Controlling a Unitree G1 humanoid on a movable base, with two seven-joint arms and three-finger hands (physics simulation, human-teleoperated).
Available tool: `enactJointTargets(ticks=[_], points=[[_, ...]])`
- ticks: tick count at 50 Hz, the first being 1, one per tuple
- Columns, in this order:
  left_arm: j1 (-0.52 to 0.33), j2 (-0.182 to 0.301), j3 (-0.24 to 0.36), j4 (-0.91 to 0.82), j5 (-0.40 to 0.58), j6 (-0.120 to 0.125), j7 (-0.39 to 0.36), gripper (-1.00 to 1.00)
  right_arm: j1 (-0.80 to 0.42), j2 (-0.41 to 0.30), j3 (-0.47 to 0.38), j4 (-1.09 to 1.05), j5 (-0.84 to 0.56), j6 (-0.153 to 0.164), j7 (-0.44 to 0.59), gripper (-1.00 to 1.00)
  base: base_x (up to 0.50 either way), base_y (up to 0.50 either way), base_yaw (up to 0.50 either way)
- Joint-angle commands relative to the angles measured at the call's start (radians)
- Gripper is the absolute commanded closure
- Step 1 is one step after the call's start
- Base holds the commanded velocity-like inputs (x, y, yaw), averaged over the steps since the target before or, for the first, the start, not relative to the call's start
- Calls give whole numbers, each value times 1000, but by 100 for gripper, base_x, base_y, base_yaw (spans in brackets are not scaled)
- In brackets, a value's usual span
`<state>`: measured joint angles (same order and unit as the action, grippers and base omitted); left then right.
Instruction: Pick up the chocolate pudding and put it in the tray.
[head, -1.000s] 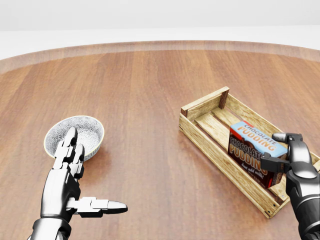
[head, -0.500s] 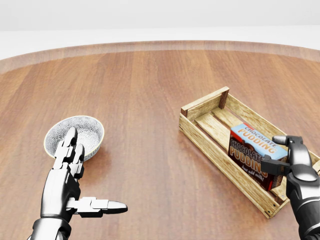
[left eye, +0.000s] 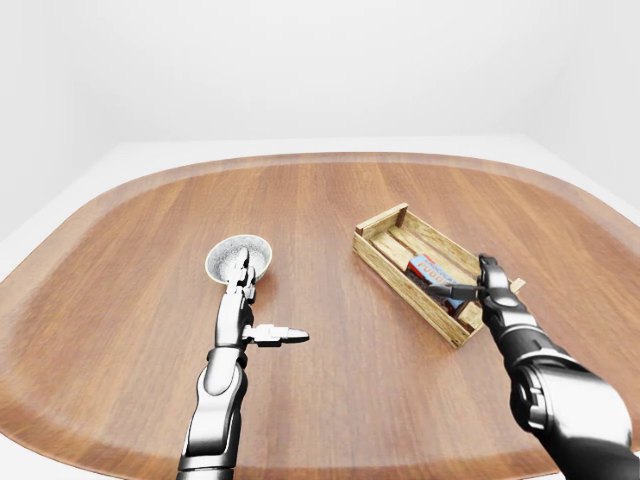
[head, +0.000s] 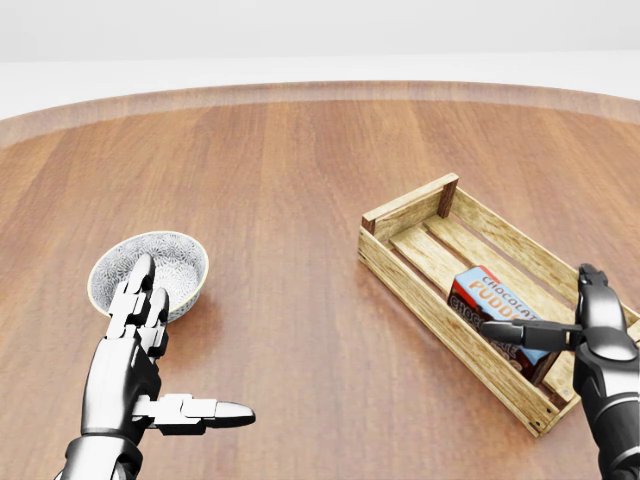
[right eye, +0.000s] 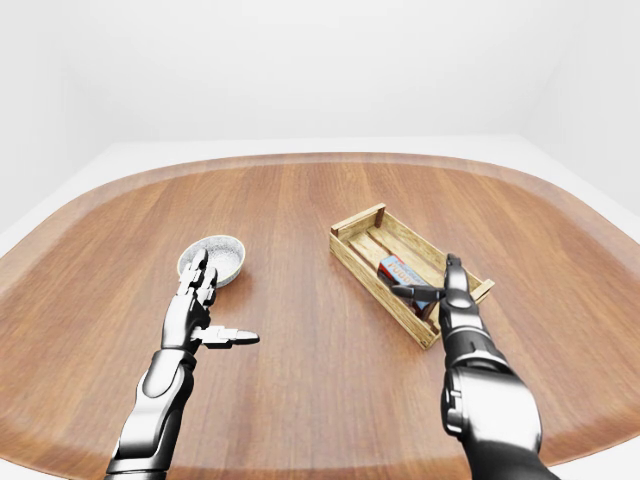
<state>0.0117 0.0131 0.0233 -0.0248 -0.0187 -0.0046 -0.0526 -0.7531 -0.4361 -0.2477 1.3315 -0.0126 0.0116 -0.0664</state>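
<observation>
I am looking down over a broad, rounded brown wooden table (head: 300, 180). My right hand (head: 560, 320), silver metal with black joints, hangs at the lower right of the head view with its fingers spread; one dark finger (head: 515, 333) lies stretched across the top of the red and blue chocolate pudding box (head: 490, 300), and nothing is clasped. The box lies just to the left of that hand, tilted, inside the slatted pale wooden tray (head: 410, 215), towards the tray's end nearest the hand. My left hand (head: 150, 370) is also open, well away across the table at the lower left, fingers pointing up and thumb stuck out to the right. Just above its fingertips sits a small patterned white ceramic bowl (head: 175, 265).
</observation>
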Motion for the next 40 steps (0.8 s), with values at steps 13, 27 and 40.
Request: enactJointTargets(ticks=[13, 27, 40], points=[[-1, 0, -1, 1, 0, -2, -2, -100, -30, -12, 5, -9, 11, -3, 12, -100, 0, 0, 0], [-1, 0, -1, 1, -1, -2, -2, -100, -140, -71, 33, -125, 34, 39, 45, -100, 0, 0, 0], [0, 0, -1, 1, -1, -2, -2, -100, -132, -96, 24, -412, 62, 76, 61, -100, 0, 0, 0]])
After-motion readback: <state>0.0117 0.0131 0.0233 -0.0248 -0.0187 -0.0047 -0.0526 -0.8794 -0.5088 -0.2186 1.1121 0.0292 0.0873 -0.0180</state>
